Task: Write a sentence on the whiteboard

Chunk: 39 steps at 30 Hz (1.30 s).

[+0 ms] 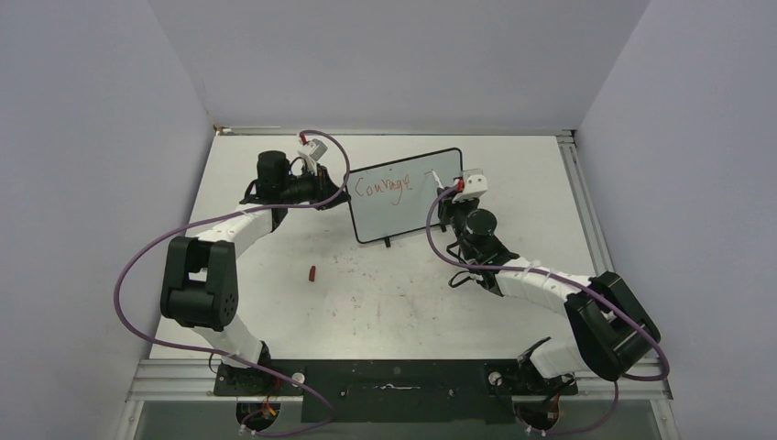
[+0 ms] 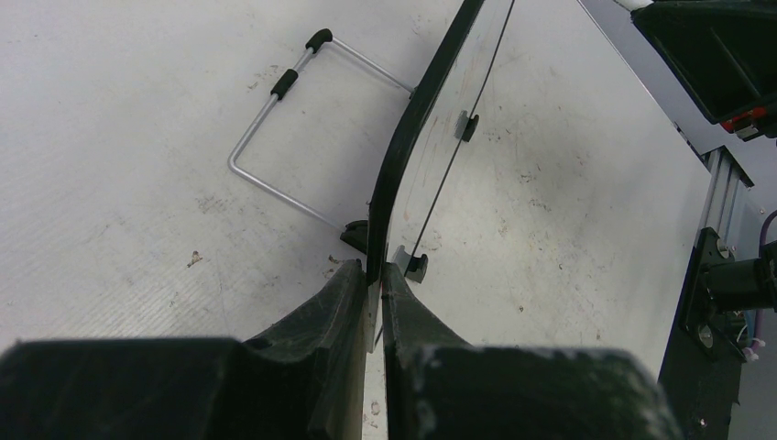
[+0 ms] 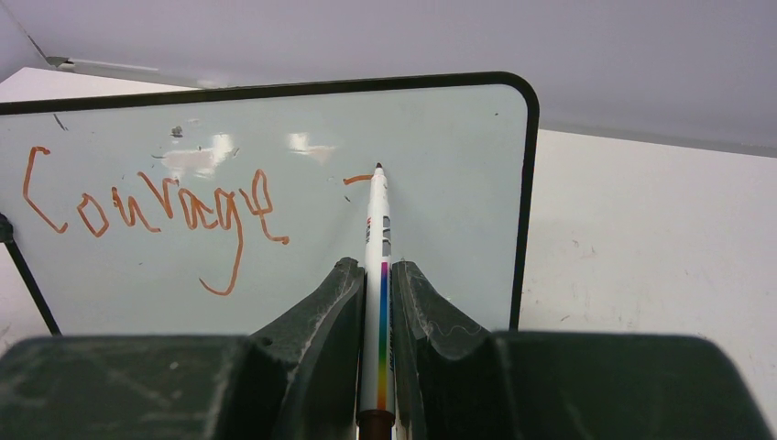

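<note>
The whiteboard [image 1: 403, 197] stands upright mid-table, black-framed, with red writing [image 1: 383, 185] reading "Courage". In the right wrist view the board [image 3: 440, 247] fills the left and middle of the frame, with the word [image 3: 156, 213] on the left and a short red stroke [image 3: 356, 179] to its right. My right gripper [image 3: 376, 268] is shut on a white marker [image 3: 378, 275] with a rainbow stripe; its tip touches the board at the stroke's end. My left gripper [image 2: 373, 268] is shut on the board's left edge [image 2: 403, 156], seen edge-on. Both grippers show from above, left [image 1: 332, 186] and right [image 1: 446, 194].
A small red marker cap [image 1: 312, 273] lies on the table in front of the board. The board's wire stand [image 2: 284, 137] rests on the table behind it. Grey walls close in the back and sides. A metal rail [image 1: 586, 211] runs along the right table edge.
</note>
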Available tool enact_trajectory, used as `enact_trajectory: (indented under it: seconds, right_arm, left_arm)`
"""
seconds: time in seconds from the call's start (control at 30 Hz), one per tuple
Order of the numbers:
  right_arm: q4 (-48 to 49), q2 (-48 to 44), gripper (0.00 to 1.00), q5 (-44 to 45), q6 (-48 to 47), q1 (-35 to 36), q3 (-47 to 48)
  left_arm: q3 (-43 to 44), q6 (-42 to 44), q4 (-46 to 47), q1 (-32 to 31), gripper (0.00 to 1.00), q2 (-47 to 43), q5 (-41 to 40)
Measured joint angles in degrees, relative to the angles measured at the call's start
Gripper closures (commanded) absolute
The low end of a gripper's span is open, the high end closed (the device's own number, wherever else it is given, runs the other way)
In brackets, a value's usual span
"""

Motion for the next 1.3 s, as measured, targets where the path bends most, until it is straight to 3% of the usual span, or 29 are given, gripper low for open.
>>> enact_trajectory:
  seconds: [1.3]
  right_arm:
    - [0.7,2.0,0.95,1.7,-0.2,2.2,-2.2]
  left_arm:
    - [0.0,0.0,0.0,0.0,1.00,0.0,0.0]
